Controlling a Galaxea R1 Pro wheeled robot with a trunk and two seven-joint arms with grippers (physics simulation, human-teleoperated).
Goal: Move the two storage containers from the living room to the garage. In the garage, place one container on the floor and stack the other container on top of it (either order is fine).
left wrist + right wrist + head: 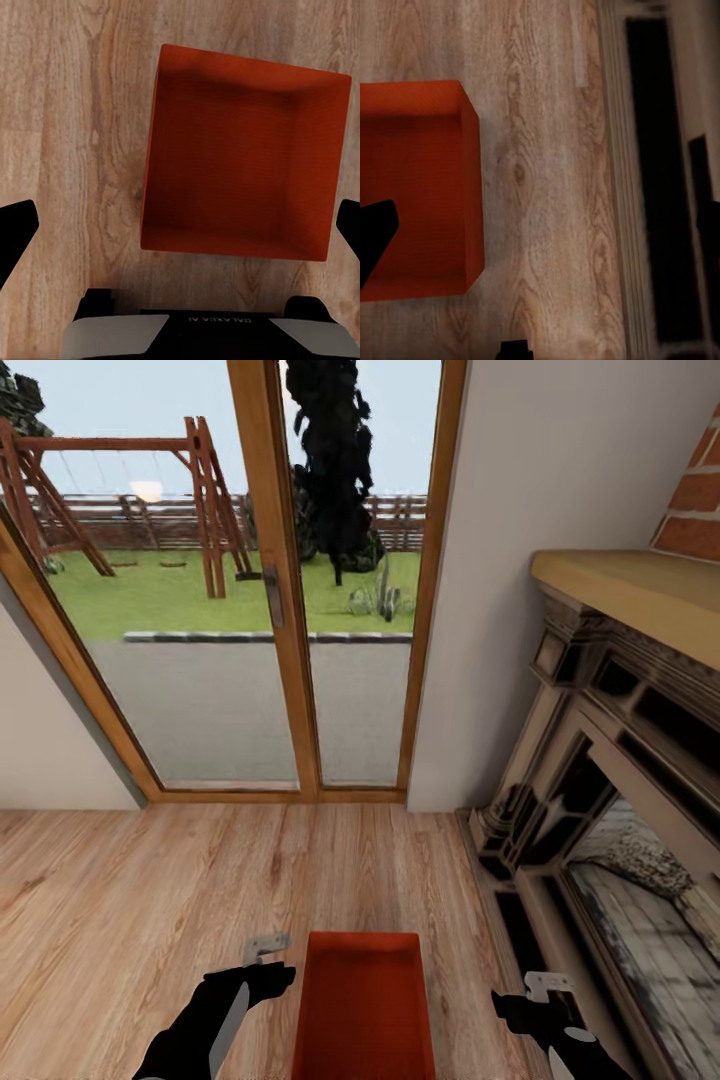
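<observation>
The left gripper [268,952], jaws spread wide and empty, hovers at lower centre-left just beside the storage container [364,1005], whose long axis runs up-frame; the right gripper [545,988] sits farther off.

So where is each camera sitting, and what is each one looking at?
Head view: up on the robot's head, looking forward and down at the storage container, glass doors and fireplace; both arms show, left gripper and right gripper.
Left wrist view: on the left arm, looking straight down into the container; its dark fingertips show.
Right wrist view: on the right arm, looking down at wood floor beside the container.
All three share the container.
</observation>
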